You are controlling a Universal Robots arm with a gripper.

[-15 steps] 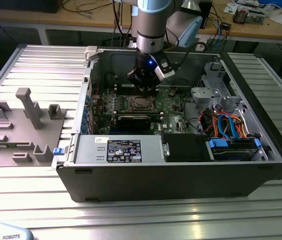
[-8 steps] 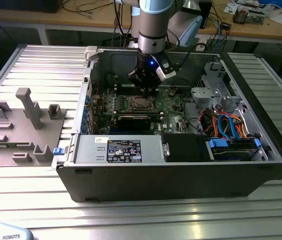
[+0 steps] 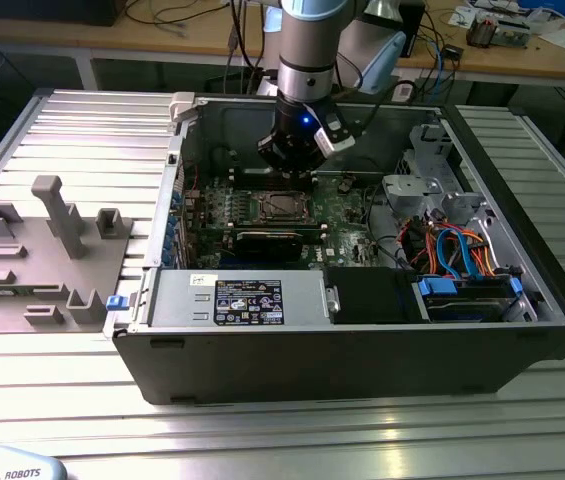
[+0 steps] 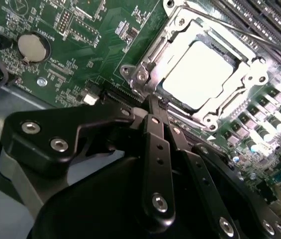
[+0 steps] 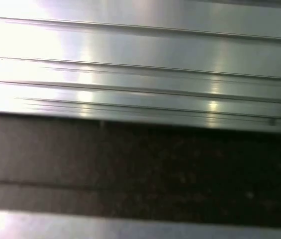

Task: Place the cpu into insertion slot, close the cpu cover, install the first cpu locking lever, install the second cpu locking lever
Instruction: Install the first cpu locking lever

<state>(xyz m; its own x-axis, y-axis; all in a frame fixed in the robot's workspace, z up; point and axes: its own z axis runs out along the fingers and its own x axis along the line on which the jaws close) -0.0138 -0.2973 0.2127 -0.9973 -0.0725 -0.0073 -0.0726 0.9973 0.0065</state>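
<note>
Exterior view: my gripper (image 3: 297, 160) hangs inside the open case, just above the insertion slot (image 3: 282, 206), which lies at its 6 o'clock.

Second wrist view: fingers (image 4: 156, 124) pressed together, holding nothing. The cpu (image 4: 198, 74) sits seated under the closed cpu cover (image 4: 152, 59), at 1 o'clock from the fingertips, close by. Levers' state I cannot confirm.

First wrist view: blurred metal ribs, probably the table.

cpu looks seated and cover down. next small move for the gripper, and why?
Probably ease the gripper down onto the socket edge nearest its tip. In the second wrist view the cpu sits in the insertion slot with the cpu cover flat around it, and the closed fingers hover just beside that frame, not touching.
</note>
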